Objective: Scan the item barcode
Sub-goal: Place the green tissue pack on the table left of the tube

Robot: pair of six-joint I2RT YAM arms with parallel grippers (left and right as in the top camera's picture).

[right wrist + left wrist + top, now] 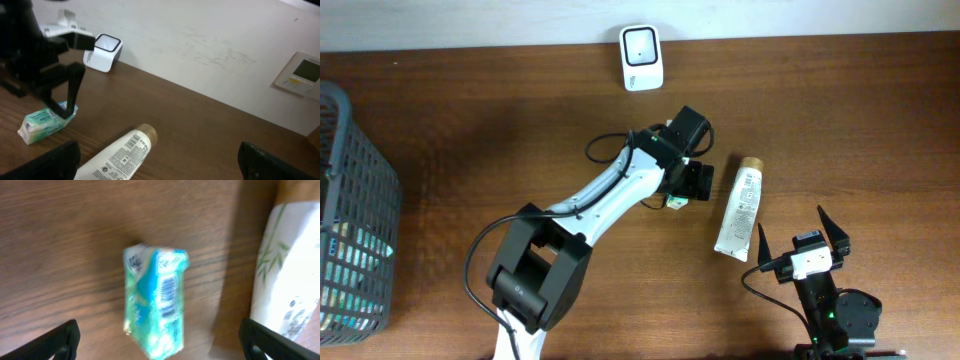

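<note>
Left tool (160, 325): fingers spread wide, gripping nothing. It hangs over the brown wooden counter (470, 120).

Task item: small green-and-blue soft plastic packet (155, 305). It lies flat on the counter directly below the left tool, between the two fingers and clear of both. Barcode faces up, on the side of the packet nearer the tool's right finger.

White plastic tube with a gold cap (741, 208): on the counter just outside the left tool's right finger, apart from the packet. Its printed side is up, and a barcode shows near the cap in the right wrist view.

Right tool (160, 147): fingers wide apart, empty. The tube lies just ahead of it, cap end pointing away; the packet is further ahead, toward its left.

White box-shaped barcode scanner (641, 58): at the far edge of the counter by the wall, well beyond both tools.

Container: grey wire mesh basket (365, 230), well off to the left of the left tool at the counter's edge. Some green and pale items (360, 270) show through the mesh low inside; I cannot tell what they are.
</note>
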